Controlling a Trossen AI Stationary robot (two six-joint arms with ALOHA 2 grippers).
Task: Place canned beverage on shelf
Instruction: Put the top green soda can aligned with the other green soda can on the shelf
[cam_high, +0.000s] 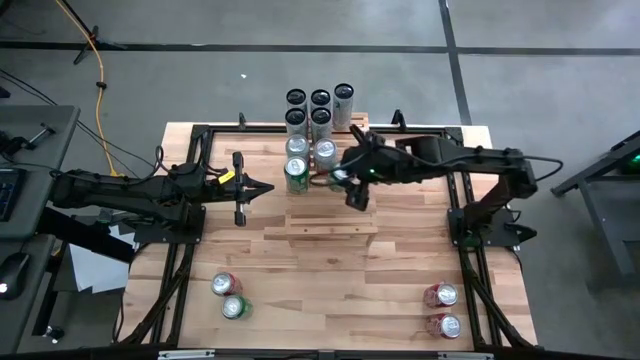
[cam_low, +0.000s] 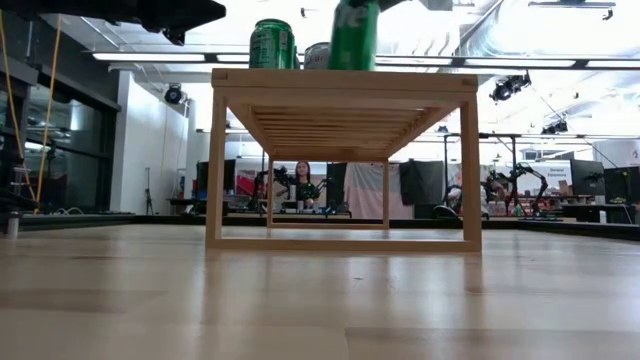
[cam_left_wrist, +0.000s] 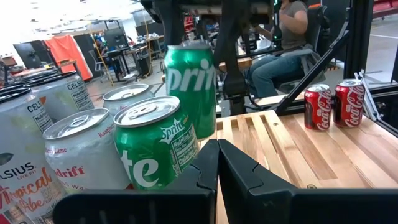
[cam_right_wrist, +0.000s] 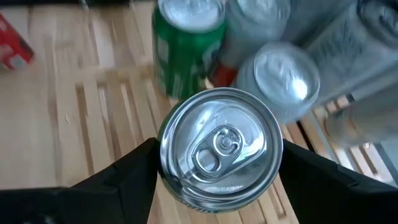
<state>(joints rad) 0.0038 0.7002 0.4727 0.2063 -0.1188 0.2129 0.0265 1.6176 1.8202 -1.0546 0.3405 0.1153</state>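
The pale slatted shelf (cam_high: 330, 228) stands at the table's middle, with several cans in rows on its far part. A green Sprite can (cam_left_wrist: 155, 149) stands at the near left of those rows. My right gripper (cam_high: 347, 183) is shut on another green Sprite can (cam_left_wrist: 189, 87), just right of the first one and over the shelf top (cam_low: 340, 82). My left gripper (cam_high: 262, 188) is shut and empty, level, just left of the shelf, pointing at the cans. My right gripper pinches its Sprite can between its two fingers (cam_right_wrist: 134, 171), on opposite sides of the wall just below the top rim (cam_right_wrist: 217, 149). The fingers come from above and the right, slanting down. The can hangs nearly upright; whether its bottom (cam_low: 352, 66) touches the shelf top, I cannot tell.
A red can and a green can (cam_high: 230, 295) stand at the table's near left. Two red cans (cam_high: 442, 310) stand at the near right and also show in the left wrist view (cam_left_wrist: 336, 106). A seated person (cam_left_wrist: 283, 43) is beyond the table. Bare table lies in front of the shelf.
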